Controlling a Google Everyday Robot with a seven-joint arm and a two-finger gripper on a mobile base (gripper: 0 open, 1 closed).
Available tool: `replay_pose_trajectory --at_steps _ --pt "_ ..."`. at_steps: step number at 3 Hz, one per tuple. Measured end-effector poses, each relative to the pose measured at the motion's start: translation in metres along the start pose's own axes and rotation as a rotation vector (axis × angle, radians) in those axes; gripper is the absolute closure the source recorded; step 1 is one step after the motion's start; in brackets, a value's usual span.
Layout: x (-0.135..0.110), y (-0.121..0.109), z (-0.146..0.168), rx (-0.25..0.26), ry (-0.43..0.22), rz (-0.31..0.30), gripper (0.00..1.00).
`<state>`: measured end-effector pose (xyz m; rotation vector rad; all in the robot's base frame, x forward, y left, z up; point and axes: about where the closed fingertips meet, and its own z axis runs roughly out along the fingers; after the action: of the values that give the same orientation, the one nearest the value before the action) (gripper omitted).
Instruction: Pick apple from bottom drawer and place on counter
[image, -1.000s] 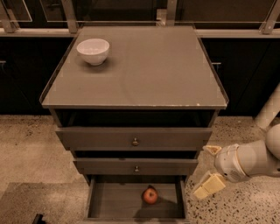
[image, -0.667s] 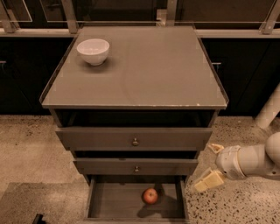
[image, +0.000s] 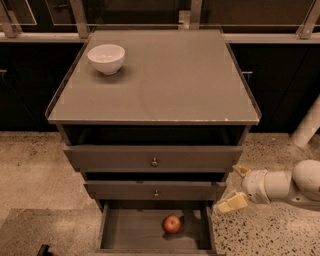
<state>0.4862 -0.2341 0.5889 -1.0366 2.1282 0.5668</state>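
Cream-white hand sits low at the right of the cabinet, level with the middle drawer and just outside its right end. Fingers spread wide, one above the other, holding nothing and pointing left toward the cabinet. Arm runs in from the right edge, above the speckled floor.

Bottom drawer is pulled out, below and left of the hand. Apple lies on its plank floor, right of centre, apart from the drawer walls and apart from the hand.

Middle drawer and top drawer are each out a little, each with a small round knob at centre.

Worktop is grey-beige, with chips along the front edge. White bowl stands upright near its back-left corner, well apart from the apple and the hand.
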Motion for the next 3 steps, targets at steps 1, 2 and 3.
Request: replay_pose_trajectory --at_steps 1,2,3 --pt "0.004 0.015 0.007 -0.017 -0.012 -0.013 0.0" --pt "0.036 0.025 0.047 -0.05 -0.02 0.029 0.0" --pt "0.072 0.03 0.103 -0.074 -0.014 0.072 0.0"
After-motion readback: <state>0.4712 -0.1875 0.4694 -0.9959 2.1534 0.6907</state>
